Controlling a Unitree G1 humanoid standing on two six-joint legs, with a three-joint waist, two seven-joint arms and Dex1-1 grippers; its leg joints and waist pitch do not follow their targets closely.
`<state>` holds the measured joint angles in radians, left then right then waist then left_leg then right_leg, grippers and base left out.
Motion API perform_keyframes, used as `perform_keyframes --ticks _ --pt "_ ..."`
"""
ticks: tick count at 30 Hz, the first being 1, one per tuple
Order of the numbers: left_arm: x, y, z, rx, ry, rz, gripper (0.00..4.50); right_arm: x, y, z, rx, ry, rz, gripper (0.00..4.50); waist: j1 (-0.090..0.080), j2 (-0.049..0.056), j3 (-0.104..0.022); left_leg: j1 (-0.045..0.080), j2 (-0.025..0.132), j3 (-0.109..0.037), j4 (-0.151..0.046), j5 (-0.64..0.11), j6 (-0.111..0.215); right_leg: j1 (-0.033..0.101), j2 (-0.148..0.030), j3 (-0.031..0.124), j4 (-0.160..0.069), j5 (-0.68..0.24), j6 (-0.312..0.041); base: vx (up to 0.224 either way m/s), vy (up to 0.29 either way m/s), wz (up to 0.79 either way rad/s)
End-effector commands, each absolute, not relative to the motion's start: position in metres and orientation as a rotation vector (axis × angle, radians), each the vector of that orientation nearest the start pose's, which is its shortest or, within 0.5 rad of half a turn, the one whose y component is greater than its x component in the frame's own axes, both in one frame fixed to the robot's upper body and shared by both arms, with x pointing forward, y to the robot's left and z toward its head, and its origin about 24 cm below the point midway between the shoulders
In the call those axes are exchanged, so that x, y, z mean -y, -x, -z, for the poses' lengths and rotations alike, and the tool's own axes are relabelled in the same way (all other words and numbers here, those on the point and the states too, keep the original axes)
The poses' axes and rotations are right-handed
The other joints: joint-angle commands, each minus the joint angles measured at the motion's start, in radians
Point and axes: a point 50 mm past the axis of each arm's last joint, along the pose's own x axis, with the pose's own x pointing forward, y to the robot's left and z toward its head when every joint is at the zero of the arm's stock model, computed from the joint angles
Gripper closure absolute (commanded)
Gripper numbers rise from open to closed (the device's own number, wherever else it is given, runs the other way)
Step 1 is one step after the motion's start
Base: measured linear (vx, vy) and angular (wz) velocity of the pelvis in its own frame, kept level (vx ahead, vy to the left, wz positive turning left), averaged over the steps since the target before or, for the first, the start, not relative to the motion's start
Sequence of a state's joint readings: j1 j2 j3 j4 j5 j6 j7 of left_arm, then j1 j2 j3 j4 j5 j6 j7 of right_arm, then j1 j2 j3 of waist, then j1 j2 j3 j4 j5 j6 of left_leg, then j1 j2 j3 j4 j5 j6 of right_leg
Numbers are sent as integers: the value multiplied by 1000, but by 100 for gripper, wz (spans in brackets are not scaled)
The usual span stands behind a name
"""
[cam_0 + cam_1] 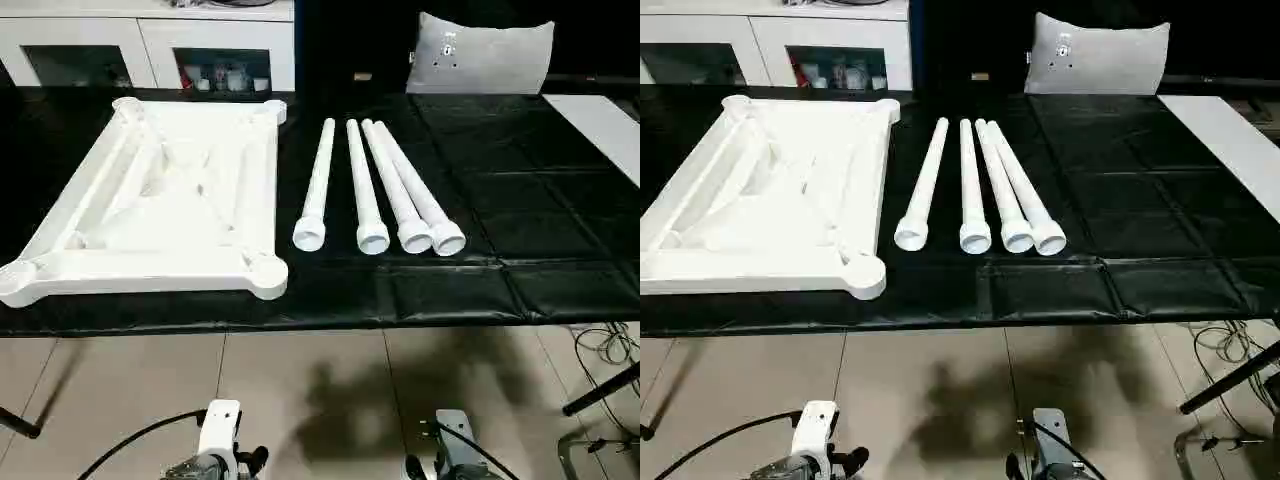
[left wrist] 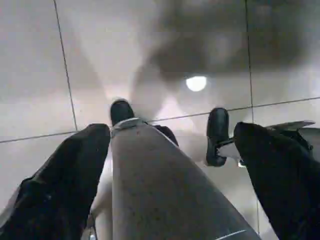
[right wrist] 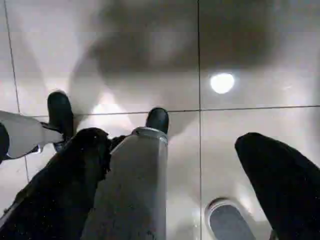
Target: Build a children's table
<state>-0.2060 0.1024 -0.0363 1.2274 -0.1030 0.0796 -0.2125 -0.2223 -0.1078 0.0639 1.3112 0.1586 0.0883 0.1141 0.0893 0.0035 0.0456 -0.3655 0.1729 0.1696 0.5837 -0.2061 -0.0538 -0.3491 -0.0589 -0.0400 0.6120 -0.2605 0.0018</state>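
Tabletop (image 1: 160, 200): white moulded plastic, rectangular, lying underside up on the left half of a black-covered work surface (image 1: 520, 220); raised rim, diagonal stiffening ribs crossing the recessed middle, a round socket at each corner, the nearest two at about 7 and 5 o'clock of the panel (image 1: 262, 272). In the right eye view its left edge is cut off by the frame. Legs: four long white tapered tubes laid side by side just to the right of the tabletop, at about 3 o'clock from it, open round ends toward the robot. First leg (image 1: 316, 185) lies apart from the rest; second leg (image 1: 363, 188) runs nearly parallel; third leg (image 1: 394, 190) and fourth leg (image 1: 420, 192) lie touching or nearly so along their far ends. Surface covering: black, glossy, creased into panels. Behind, at 12 o'clock: grey pillow (image 1: 482, 55), and a white cabinet (image 1: 150, 45) with glass doors, its contents too small to make out. Floor (image 1: 300, 400): pale glossy tiles with reflections. Left gripper (image 2: 170, 185): two black fingers spread wide, empty, hanging over the floor above a pair of black shoes. Right gripper (image 3: 180, 190): black fingers likewise parted, holding nothing, over the tiles.
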Motion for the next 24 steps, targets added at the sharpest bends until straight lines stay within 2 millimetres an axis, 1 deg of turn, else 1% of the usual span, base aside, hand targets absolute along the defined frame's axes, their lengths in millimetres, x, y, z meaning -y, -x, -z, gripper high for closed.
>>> perform_keyframes --ticks 1,24 --pt "-170 -166 148 -1101 76 140 5 178 -153 155 -1190 -51 -22 0 1 5 -36 9 83 -26 -87 -204 42 18 -115 53 -75 11 -264 0 0 0" --pt "-170 -166 148 -1101 76 140 5 178 -153 155 -1190 -51 -22 0 1 5 -36 9 83 -26 -86 -199 44 19 -115 53 -74 23 -266 0 0 0"
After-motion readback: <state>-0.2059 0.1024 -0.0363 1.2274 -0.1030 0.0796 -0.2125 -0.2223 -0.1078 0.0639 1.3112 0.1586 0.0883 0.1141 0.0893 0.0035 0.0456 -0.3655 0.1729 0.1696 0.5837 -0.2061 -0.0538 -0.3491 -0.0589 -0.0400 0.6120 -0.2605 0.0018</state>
